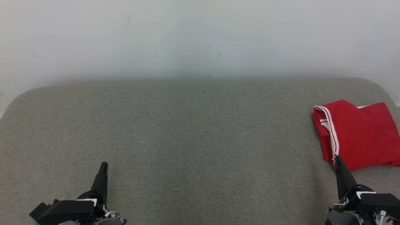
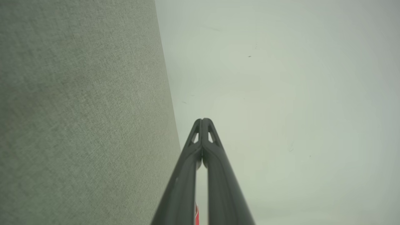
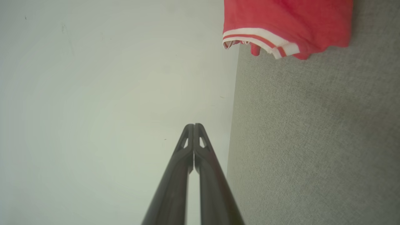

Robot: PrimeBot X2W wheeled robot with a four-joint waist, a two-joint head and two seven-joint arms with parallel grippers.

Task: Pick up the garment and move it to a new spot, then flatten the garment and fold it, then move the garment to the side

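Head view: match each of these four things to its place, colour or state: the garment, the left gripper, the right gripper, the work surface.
1 garment
2 left gripper
3 right gripper
4 work surface

A grey, cloth-covered
B lower right, shut
C red with white stripes, far right
D lower left, shut

Pairs: 1-C, 2-D, 3-B, 4-A

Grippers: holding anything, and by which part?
Nothing held. Left gripper and right gripper are shut and empty; the red garment lies free on the grey surface.
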